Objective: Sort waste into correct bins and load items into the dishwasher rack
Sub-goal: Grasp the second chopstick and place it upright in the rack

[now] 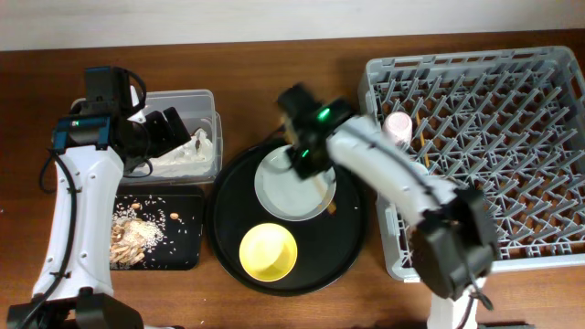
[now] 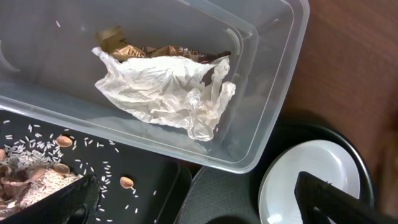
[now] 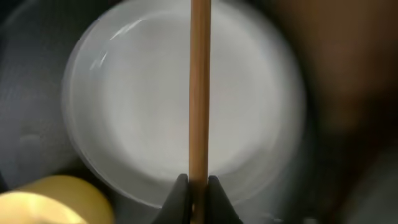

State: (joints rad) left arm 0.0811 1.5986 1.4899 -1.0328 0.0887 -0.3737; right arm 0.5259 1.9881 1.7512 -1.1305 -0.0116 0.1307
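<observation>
My right gripper is shut on a brown wooden chopstick, held just above the pale grey plate. The yellow bowl sits in front of the plate. My left gripper is open and empty over the clear tub. The tub holds a crumpled white napkin and a gold-brown wrapper. The shallow black tray holds food scraps. A pink cup stands in the grey rack. The blue cup is out of view.
The plate and bowl rest on a large round black tray between the bins and the rack. My right arm reaches across the rack's left edge. Bare wooden table lies behind the tray.
</observation>
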